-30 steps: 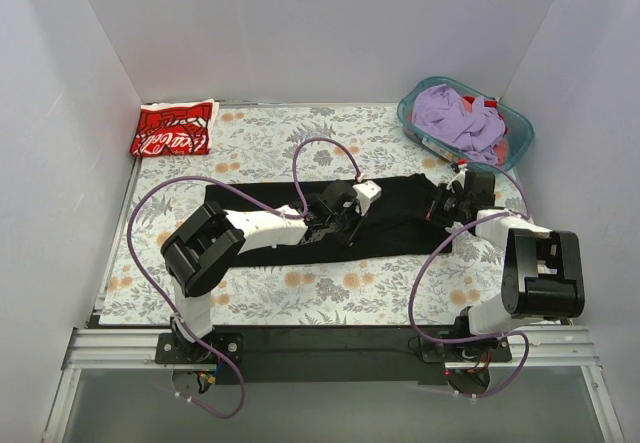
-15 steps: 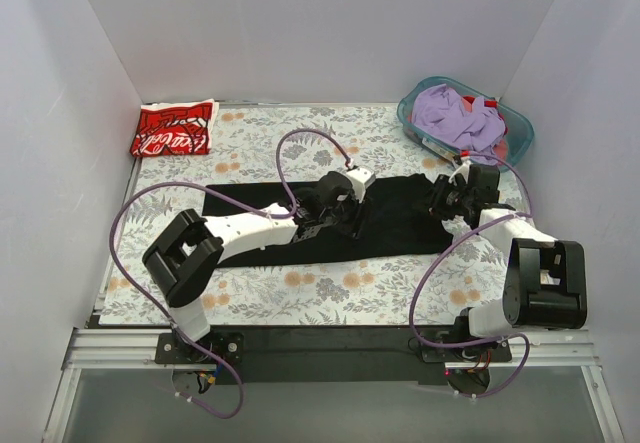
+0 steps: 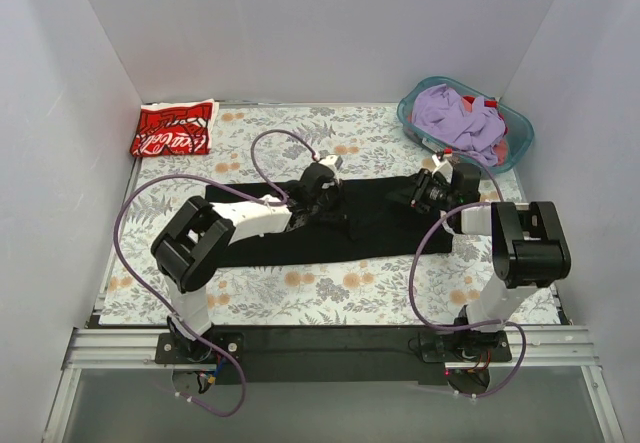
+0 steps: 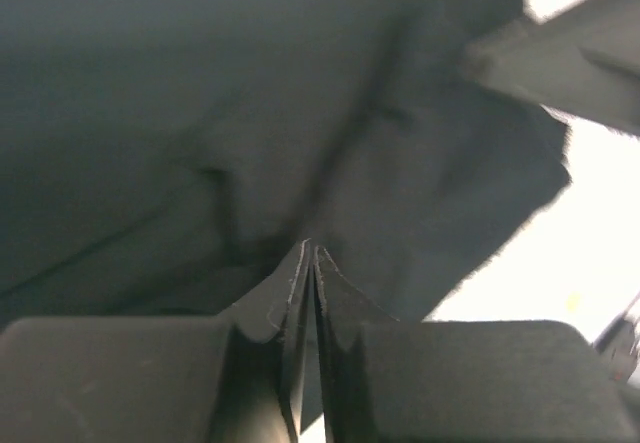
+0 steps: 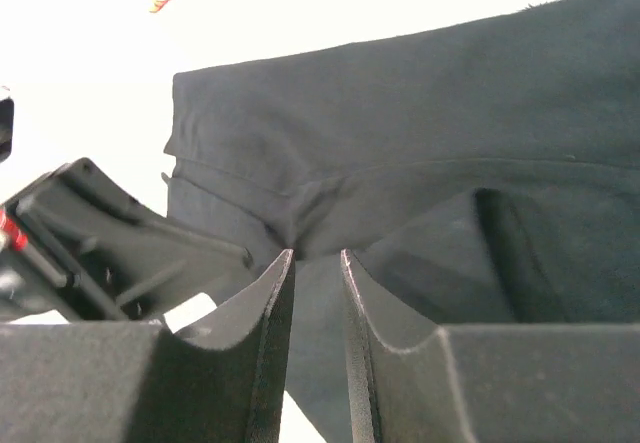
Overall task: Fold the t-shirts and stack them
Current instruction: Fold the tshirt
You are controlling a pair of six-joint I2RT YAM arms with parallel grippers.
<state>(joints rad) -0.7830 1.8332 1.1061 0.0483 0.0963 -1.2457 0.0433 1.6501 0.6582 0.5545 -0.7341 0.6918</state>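
Note:
The black t-shirt (image 3: 385,231) lies as a long folded band across the middle of the table. My left gripper (image 3: 328,189) is over its middle. In the left wrist view that gripper (image 4: 310,247) has its jaws pressed together, with black cloth (image 4: 200,113) puckered at the tips. My right gripper (image 3: 423,191) is at the shirt's right end. Its jaws (image 5: 315,254) stand slightly apart with a fold of black cloth (image 5: 450,113) beyond them, and wrinkles run to the tips. The red t-shirt (image 3: 173,128) with white lettering lies folded at the far left corner.
A teal basket (image 3: 515,128) at the far right corner holds a purple garment (image 3: 450,113) and other clothes. White walls close in the table on three sides. Purple cables loop from both arms over the floral tablecloth (image 3: 330,293).
Both grippers have moved toward the shirt's far edge, the right one leftward onto the shirt's right end. The left gripper stayed shut on the cloth, and the right jaws now stand wider.

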